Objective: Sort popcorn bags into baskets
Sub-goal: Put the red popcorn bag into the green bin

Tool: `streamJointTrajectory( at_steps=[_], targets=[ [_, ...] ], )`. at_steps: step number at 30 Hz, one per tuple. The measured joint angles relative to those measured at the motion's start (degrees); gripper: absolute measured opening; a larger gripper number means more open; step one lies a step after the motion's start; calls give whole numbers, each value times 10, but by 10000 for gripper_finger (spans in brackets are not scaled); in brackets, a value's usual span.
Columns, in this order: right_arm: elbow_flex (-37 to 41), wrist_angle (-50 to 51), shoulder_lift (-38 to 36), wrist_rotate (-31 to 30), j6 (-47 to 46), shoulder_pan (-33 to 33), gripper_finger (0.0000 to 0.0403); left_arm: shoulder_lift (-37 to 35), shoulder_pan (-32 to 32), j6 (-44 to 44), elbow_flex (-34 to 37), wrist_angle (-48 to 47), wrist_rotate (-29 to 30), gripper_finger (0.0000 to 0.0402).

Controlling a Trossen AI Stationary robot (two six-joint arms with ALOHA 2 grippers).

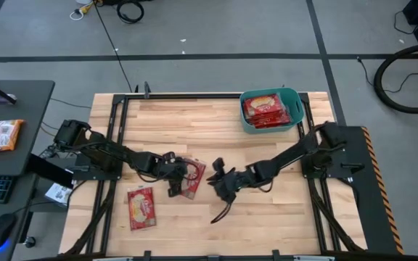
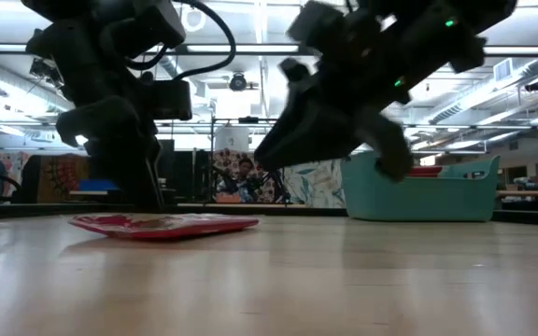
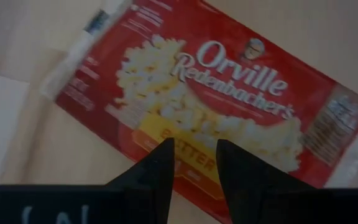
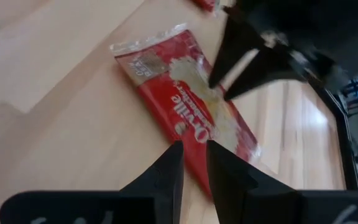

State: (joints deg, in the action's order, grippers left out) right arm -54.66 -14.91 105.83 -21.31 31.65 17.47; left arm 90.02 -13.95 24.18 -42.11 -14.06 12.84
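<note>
Hovering with fingers apart over a popcorn bag [image 1: 191, 178] lying flat mid-bench, the left pincer [image 1: 174, 190] faces the empty right pincer [image 1: 215, 174], fingers slightly parted; the teal basket [image 1: 294, 114] sits at the far edge, right of centre.

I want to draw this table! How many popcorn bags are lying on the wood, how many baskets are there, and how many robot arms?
Popcorn bags lying on the wood: 2
Teal basket: 1 (more red bags are stacked inside it, too overlapped to count)
Robot arms: 2
Total: 5
</note>
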Motion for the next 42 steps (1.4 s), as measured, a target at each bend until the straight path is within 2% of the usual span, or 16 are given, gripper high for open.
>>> streamJointTrajectory(
  at_steps=[5,11,20,26,36,42],
  targets=[
    [-59,6,66,4,33,-7,76,0,0,3,4,0,13,126],
    [-110,29,114,45,47,-20,92,0,-9,6,4,-13,25,126],
    [-139,61,132,67,61,-25,155,1,-14,6,4,-18,35,126],
    [-138,85,132,79,89,-34,178,32,-14,7,2,-9,30,126],
    [-138,83,132,91,134,-57,173,51,-16,-9,3,48,30,126],
    [-138,76,132,85,170,-59,136,52,-16,-9,4,53,29,126]
  ],
)
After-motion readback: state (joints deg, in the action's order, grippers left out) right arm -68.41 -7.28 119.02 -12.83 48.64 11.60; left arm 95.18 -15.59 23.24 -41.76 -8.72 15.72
